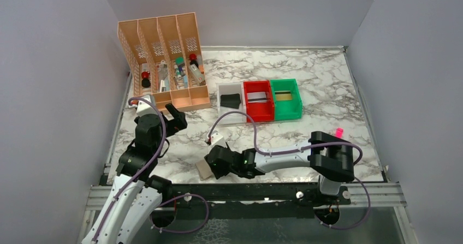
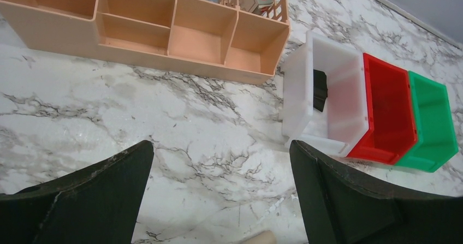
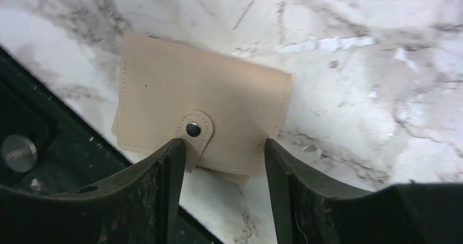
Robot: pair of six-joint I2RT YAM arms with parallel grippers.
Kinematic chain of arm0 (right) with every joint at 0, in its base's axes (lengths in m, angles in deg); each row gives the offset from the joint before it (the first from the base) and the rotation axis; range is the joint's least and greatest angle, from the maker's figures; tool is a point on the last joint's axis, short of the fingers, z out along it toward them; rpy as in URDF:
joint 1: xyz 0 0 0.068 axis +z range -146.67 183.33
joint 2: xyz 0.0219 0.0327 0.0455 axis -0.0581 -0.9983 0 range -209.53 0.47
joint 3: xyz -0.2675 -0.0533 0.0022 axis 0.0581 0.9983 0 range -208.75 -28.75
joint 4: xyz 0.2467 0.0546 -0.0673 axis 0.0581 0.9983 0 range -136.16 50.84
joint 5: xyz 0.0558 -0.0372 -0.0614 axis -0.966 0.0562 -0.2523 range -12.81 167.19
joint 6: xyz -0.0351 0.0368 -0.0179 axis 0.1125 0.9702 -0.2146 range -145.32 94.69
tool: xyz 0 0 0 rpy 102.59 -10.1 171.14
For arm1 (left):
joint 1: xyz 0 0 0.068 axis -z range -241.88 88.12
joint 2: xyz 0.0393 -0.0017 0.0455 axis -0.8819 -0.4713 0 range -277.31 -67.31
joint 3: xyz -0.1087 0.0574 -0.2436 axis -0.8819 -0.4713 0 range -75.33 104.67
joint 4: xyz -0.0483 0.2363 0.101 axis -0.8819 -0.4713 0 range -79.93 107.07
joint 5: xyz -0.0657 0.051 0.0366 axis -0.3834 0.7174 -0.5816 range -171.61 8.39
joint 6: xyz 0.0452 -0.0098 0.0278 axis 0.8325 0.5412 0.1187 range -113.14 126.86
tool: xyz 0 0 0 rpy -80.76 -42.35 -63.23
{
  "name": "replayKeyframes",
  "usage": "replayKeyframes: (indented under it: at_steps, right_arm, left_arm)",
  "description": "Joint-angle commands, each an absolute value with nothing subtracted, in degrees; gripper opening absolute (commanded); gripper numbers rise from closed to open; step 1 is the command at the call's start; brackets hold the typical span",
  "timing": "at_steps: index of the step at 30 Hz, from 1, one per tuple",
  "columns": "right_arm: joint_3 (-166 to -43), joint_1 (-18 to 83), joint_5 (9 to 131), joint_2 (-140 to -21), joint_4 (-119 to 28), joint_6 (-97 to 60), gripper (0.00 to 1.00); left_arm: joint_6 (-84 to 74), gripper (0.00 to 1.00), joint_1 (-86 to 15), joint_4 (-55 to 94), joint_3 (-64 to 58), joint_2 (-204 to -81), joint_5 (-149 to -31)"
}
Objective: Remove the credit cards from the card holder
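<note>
Right fingers (image 3: 158,189), parted, straddled the tab edge of the closed tan leather card holder (image 3: 202,85); left fingers (image 2: 109,189), spread wide, stood farther.

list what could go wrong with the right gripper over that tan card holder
The card holder lies right at the table's near edge beside the dark rail; a nudge from the right gripper could slide it off.
Its snap tab looks fastened, so pinching there may clamp it shut rather than open it.
The left gripper hovers open elsewhere, so nothing pins the holder down.
</note>
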State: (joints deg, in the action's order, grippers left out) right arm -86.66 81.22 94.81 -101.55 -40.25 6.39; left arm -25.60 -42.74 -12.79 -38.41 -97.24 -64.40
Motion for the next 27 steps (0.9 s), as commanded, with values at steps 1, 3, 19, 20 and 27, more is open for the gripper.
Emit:
replayKeyframes:
  at_steps: [1, 3, 19, 20, 27]
  right_arm:
    - [-85.2, 80.9, 111.8, -104.0, -31.3, 6.2, 0.58]
    - [-84.0, 80.9, 113.6, -103.2, -32.1, 3.8, 0.58]
    - [-75.5, 78.5, 112.1, -89.9, -39.3, -5.1, 0.60]
    - [-75.6, 78.3, 111.1, -89.0, -38.7, -3.7, 0.60]
    - [-78.0, 78.0, 101.4, -86.3, -34.9, 10.5, 0.64]
  left_arm:
    - [-26.7, 0.99, -42.5, -12.5, -39.2, -97.9, -63.6]
    - [-26.7, 0.99, -42.3, -12.4, -39.2, -98.3, -63.9]
    - [-27.3, 0.99, -40.3, -9.4, -40.4, -103.3, -70.5]
    - [-27.1, 0.99, -40.0, -9.4, -40.4, -103.5, -70.8]
    - [-27.2, 0.99, -38.7, -9.0, -40.7, -103.9, -71.0]
